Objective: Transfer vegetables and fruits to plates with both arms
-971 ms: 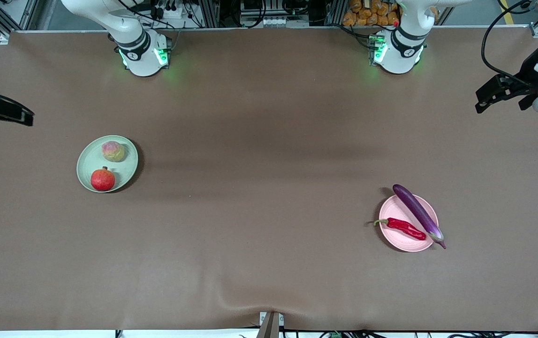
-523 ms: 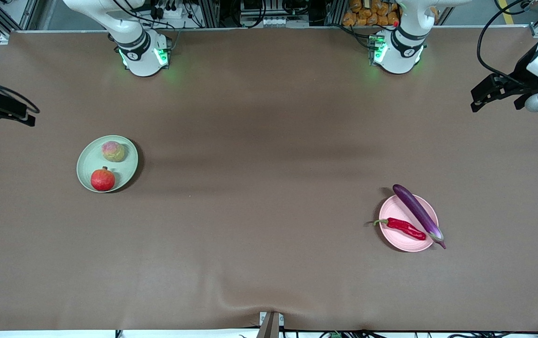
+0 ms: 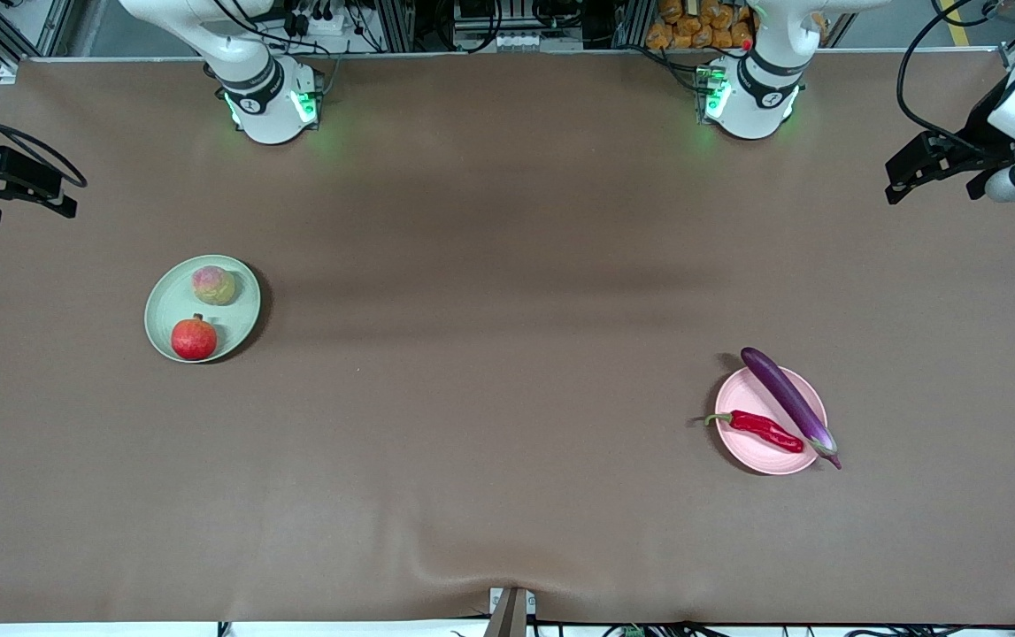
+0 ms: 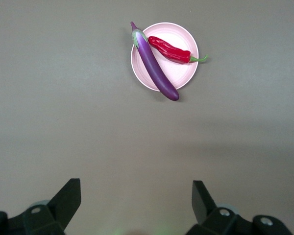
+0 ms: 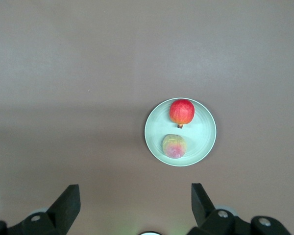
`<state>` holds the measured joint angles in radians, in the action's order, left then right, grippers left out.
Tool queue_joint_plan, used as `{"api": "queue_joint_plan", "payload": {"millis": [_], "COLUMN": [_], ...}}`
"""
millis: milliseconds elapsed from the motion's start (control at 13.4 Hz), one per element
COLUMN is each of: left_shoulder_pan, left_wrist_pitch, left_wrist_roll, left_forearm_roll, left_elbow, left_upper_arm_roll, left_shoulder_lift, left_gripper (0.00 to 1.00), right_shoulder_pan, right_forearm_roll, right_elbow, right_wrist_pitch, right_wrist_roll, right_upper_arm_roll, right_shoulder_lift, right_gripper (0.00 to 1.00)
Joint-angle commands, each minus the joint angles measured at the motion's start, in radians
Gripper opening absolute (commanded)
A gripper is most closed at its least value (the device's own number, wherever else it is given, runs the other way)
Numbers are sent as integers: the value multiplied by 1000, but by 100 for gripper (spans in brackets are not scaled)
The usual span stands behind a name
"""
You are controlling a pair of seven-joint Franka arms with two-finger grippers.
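Looking finished, judging by how everything is lying: peach [image 3: 213, 285] and pomegranate [image 3: 194, 339] sitting together on the green plate [image 3: 164, 305] toward the right arm's end of the table, pomegranate nearer the front camera, while chili pepper [image 3: 764, 430] and eggplant [image 3: 788, 403] are resting on the pink plate [image 3: 764, 458] toward the left arm's end (eggplant overhanging the rim at both ends). Nothing lying loose on the brown table [image 3: 507, 354], so seemingly nothing left to move. Hanging wide-spread and holding nothing: right gripper [image 5: 132, 205] over the table edge well apart from the green plate, left gripper [image 4: 136, 200] likewise well apart from the pink plate, both arms waiting.
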<state>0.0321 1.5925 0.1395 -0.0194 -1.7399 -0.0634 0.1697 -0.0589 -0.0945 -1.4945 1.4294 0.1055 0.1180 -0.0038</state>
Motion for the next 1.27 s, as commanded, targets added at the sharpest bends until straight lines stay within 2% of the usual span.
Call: {"api": "queue_joint_plan", "payload": {"millis": [0, 224, 896, 1195], "left_shoulder_pan": [-6, -1, 5, 3], "left_wrist_pitch": [9, 1, -16, -57], "left_wrist_roll": [-15, -17, -14, -5], "left_forearm_roll": [3, 3, 3, 4], "left_elbow": [-3, 23, 31, 42], "left_upper_arm_roll": [-6, -6, -9, -9], "left_shoulder_lift": [19, 10, 17, 16], "left_gripper": [100, 100, 100, 100], "right_shoulder_pan": [44, 34, 45, 48], "right_forearm_roll": [19, 58, 59, 93], "right_elbow": [-32, -20, -20, -20], "right_wrist_pitch": [16, 13, 8, 8], "right_wrist_roll": [11, 11, 13, 11], "right_upper_arm_roll": [-35, -46, -63, -81], "right_shoulder_lift": [-25, -24, -24, -24], "right_gripper": [100, 100, 100, 100]}}
